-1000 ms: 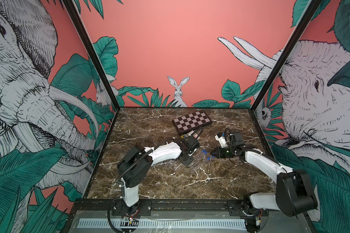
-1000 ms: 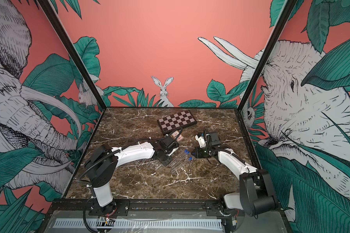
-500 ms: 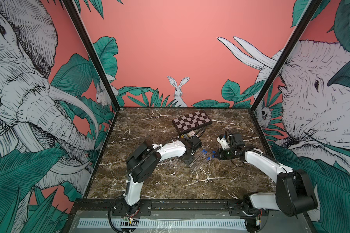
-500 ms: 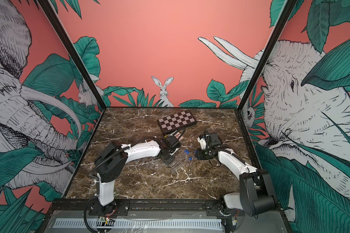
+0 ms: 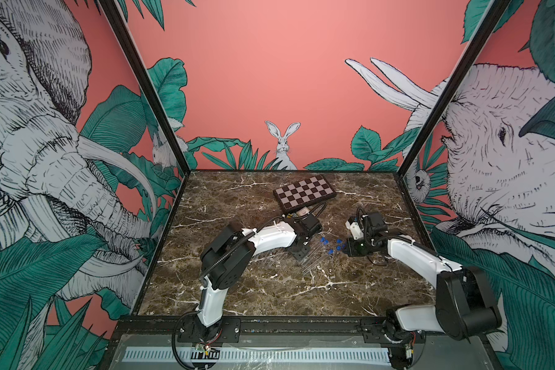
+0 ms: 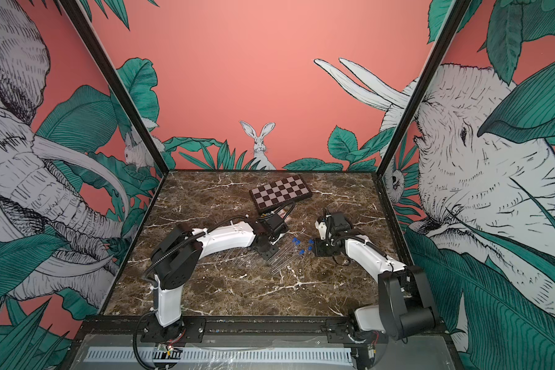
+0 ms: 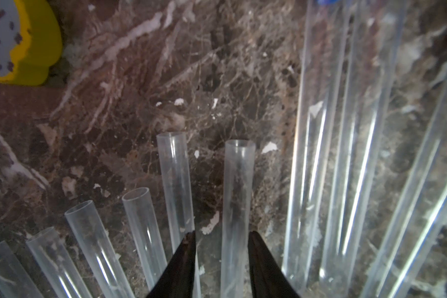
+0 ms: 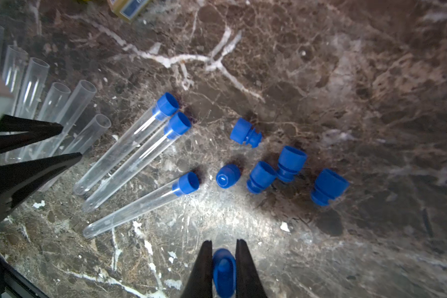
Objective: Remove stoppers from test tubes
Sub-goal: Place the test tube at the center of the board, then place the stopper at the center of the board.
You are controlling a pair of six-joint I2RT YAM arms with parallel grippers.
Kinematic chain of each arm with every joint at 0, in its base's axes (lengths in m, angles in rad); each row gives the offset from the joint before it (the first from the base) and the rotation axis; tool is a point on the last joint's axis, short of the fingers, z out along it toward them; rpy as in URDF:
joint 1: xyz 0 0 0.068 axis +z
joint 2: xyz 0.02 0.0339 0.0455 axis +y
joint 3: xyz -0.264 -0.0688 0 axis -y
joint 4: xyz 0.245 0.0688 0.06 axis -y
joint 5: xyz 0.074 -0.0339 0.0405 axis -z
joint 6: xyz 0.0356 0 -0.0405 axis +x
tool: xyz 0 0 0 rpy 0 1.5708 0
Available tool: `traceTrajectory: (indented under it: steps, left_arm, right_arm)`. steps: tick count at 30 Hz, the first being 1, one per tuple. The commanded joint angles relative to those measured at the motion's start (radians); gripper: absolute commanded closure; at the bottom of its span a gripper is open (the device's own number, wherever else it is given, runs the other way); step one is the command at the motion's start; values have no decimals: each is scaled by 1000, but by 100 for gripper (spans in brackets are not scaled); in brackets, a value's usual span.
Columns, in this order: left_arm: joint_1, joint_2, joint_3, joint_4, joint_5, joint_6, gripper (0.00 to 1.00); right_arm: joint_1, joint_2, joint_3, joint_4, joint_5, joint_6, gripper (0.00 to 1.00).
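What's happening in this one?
The right gripper is shut on a blue stopper. The left gripper has its jaws open around an uncapped test tube lying among other open tubes. Five loose stoppers lie on the marble table, beside three stoppered tubes.

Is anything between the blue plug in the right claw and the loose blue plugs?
No, nothing visible. Only bare marble lies between the stopper pinched in the right gripper and the loose stoppers ahead of it.

Bare desk (image 5: 269,294) across lower frame, test tubes (image 5: 311,259) and loose stoppers (image 5: 338,240) crowding centre, chessboard (image 5: 305,193) blocking upper middle.
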Motion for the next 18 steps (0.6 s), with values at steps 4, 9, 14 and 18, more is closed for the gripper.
traceTrajectory:
  steps: [4,9,14,18]
  left_arm:
    - [3,-66,24,-38,-9,5,62]
    - [2,-103,12,-30,-11,4,60]
    - [2,-117,15,-33,4,-3,60]
    - [2,-126,15,-10,42,-11,59]
  right_arm:
    - [-6,47,38,-24,27,3,96]
    - [-6,83,55,-11,24,18,97]
    - [-6,119,67,6,24,33,94]
    - [-3,134,67,19,19,43,93]
